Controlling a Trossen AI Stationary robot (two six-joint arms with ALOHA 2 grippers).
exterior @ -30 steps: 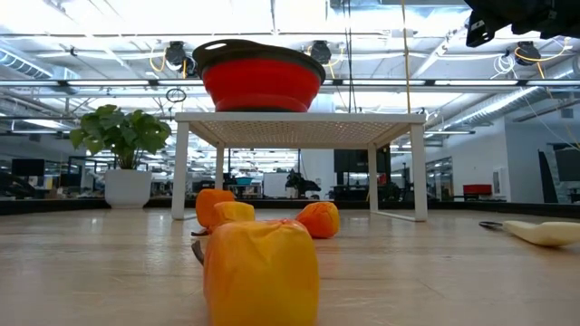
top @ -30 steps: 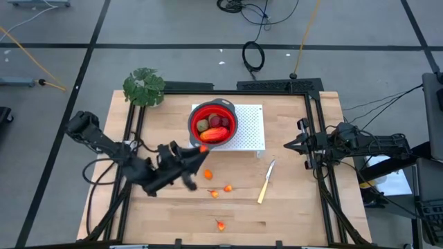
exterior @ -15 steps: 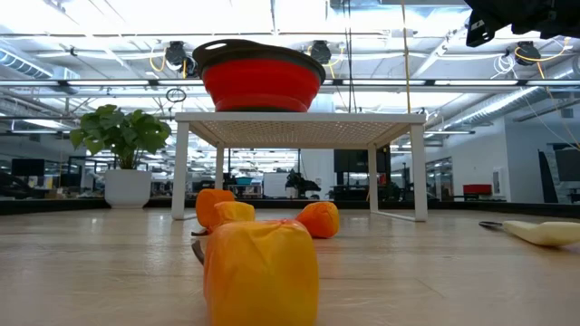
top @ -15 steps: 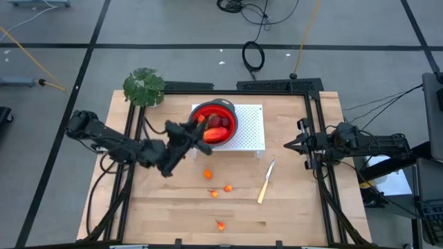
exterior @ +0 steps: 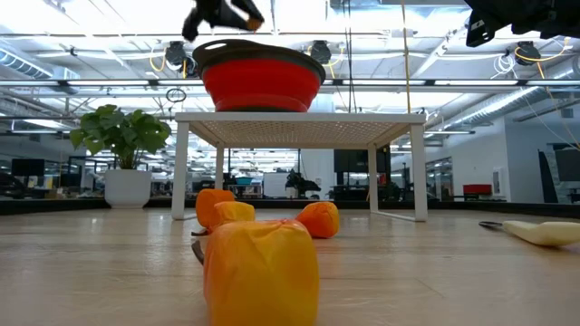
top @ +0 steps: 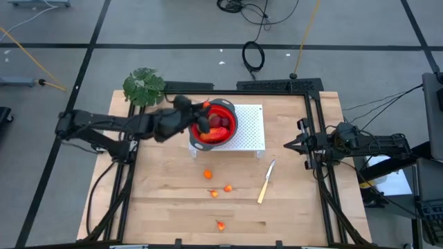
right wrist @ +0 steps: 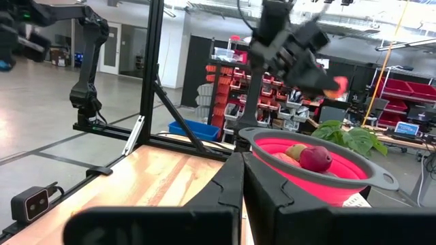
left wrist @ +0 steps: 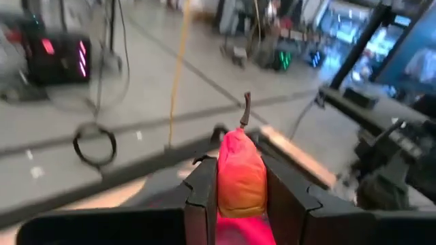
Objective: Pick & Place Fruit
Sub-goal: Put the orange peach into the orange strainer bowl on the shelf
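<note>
My left gripper reaches in from the table's left and hangs over the far-left rim of the red bowl, shut on a small orange-red fruit. The bowl stands on a white rack and holds a dark red round fruit and other pieces. Several tiny orange fruits lie on the table nearer the front. My right gripper waits shut at the table's right side, touching nothing. My left gripper pinches the small fruit by its two sides between its two fingers. The fruit's stem end sticks out past the fingertips. The fingers lie about level, coming from the table's left. The fruit is lifted clear, above the bowl's rim.
A slim knife lies right of the loose fruits. A potted plant stands at the far left corner. Bare wood lies along the table's near edge, apart from one orange piece.
My left gripper has carried the small fruit from above the middle of the table toward the far edge and the bowl, swinging and turning as it went. It now hangs over the bowl's rim, still shut on the fruit.
</note>
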